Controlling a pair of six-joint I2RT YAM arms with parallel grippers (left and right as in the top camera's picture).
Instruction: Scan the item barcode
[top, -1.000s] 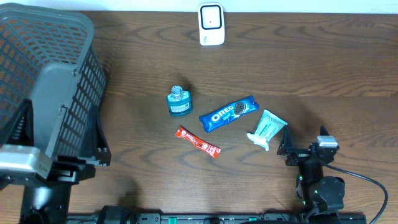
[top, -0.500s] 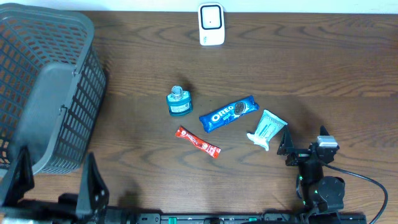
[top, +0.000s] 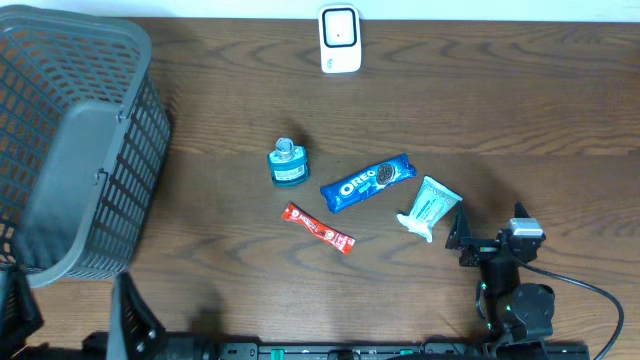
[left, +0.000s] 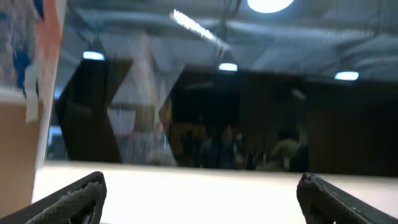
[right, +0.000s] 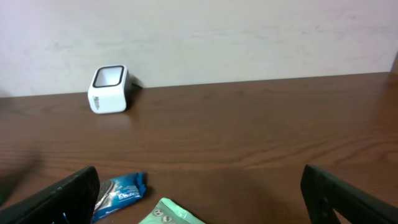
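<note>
Overhead: right arm still, left arm moving, nothing yet picked for the scanner

Nearest the robot, the right gripper (top: 488, 235) sits at the near edge of the dark wooden counter (top: 540, 110), its jaws spread wide and empty. The left gripper (top: 70, 322) is high in the near left corner with its jaws likewise spread. Its wrist camera looks off at ceiling lights, not at the counter.

Just beyond the right gripper lies the mint-green and white soft packet (top: 430, 207), which I judge the handiest item to take. It looks light and squashy with a slick skin, so a gentle pinch across the flat body, clear of the crumpled end, should hold it without crushing. Which face bears the barcode cannot be told from here.

Further out lie three more items:
- the red stick sachet (top: 318, 228);
- the blue Oreo biscuit packet (top: 367, 181), light and crinkly with brittle contents;
- the teal squat bottle (top: 287, 163), stiff and upright.

A grey plastic mesh basket (top: 90, 150) fills the left side. Farthest, at the back edge, stands the white barcode scanner (top: 340, 38), well apart from every item.

Against a second ago, the left arm has drawn back from in front of the basket toward the near edge. The right arm and all four items lie unchanged.
</note>
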